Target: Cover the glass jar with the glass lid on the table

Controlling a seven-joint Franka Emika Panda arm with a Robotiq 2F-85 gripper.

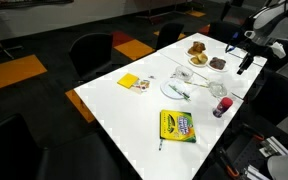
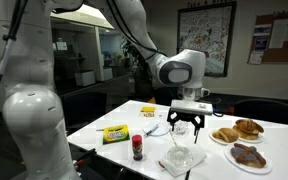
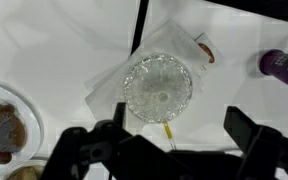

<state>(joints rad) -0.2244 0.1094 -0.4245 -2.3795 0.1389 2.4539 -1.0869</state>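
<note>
The white table [image 1: 134,110] shows in each view. Above it hangs the gripper [image 2: 185,128], its jaws spread wide and holding nothing (the wrist view shows both fingers well apart). Directly beneath, the glass lid [image 3: 158,88] sits on a white paper sheet [image 3: 109,88].

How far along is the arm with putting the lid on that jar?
Done: nothing I can confirm. In hand: the gripper is open and empty, hovering over the cut-glass lid on a white napkin. Left: grasping the lid and setting it on the jar.
</note>
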